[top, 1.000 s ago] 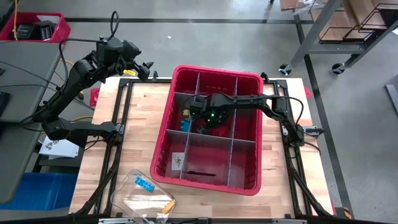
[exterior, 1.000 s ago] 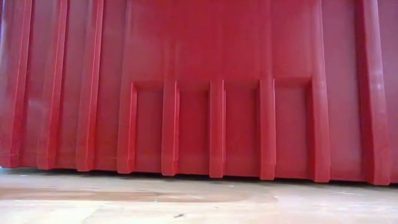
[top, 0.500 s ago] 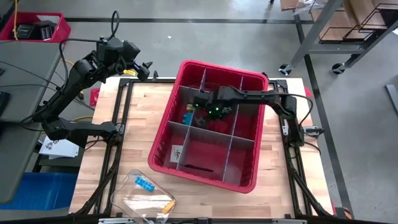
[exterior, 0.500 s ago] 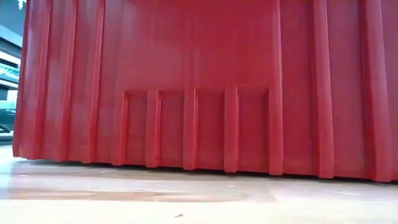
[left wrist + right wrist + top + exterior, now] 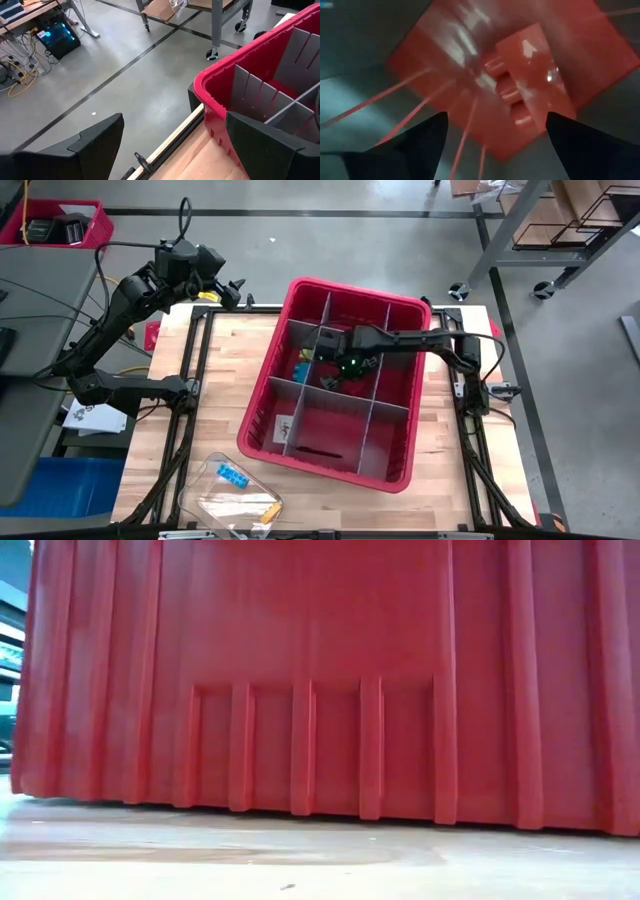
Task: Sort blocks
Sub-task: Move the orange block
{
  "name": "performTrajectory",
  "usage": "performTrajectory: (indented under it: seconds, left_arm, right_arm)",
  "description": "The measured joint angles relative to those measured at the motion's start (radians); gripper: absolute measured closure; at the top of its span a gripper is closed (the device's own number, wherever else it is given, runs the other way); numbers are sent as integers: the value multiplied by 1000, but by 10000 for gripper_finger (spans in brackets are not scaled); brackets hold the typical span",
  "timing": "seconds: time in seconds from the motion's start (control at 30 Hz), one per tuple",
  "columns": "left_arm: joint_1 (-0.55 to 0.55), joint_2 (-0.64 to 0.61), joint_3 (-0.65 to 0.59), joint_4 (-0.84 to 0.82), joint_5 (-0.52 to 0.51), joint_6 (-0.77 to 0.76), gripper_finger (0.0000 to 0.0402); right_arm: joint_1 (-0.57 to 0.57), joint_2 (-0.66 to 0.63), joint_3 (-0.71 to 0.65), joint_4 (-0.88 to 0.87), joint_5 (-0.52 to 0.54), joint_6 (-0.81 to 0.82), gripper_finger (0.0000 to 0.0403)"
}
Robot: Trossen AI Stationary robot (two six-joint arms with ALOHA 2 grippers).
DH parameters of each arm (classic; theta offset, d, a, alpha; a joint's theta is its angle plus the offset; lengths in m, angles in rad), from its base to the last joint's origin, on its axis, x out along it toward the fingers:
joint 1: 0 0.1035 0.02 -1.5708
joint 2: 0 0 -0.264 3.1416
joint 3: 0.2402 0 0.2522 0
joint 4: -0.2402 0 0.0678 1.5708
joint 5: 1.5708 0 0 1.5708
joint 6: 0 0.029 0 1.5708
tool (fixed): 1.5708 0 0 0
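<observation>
The red bin [image 5: 415, 395] stands askew on the table, split by grey dividers [image 5: 372, 412]. My right gripper [image 5: 347, 366] points down into its middle compartment, fingers open. In the right wrist view a red block [image 5: 514, 95] with studs lies on the bin floor beyond the open fingers [image 5: 495, 150]. A blue block [image 5: 301, 371] and a yellow one [image 5: 304, 357] lie in the compartment to the left. My left gripper [image 5: 232, 288] waits open, raised past the table's far left corner [image 5: 172, 150].
A clear plastic tray [image 5: 232, 498] at the near left holds a blue block [image 5: 235, 475] and a yellow one [image 5: 264, 516]. The bin's wall [image 5: 320, 680] fills the low view. Bare wood [image 5: 215, 380] lies left of the bin.
The red bin has turned a little on the table: its near left corner has slid toward the far left and its far end toward the right. My right gripper has risen inside the bin, gone a little toward the table's right edge, and rolled slightly, staying open.
</observation>
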Motion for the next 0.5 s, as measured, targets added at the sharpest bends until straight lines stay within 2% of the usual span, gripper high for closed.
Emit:
performTrajectory:
  seconds: [0.07,0.33,0.5]
  left_arm:
    - [0,0,0,-1,0,0,55]
    - [0,0,0,0,-1,0,55]
    - [0,0,0,-1,-1,-1,55]
  right_arm:
    - [7,0,-38,26,37,15,71]
    - [0,-4,-209,166,80,-41,71]
    - [-3,-6,-242,152,172,-63,71]
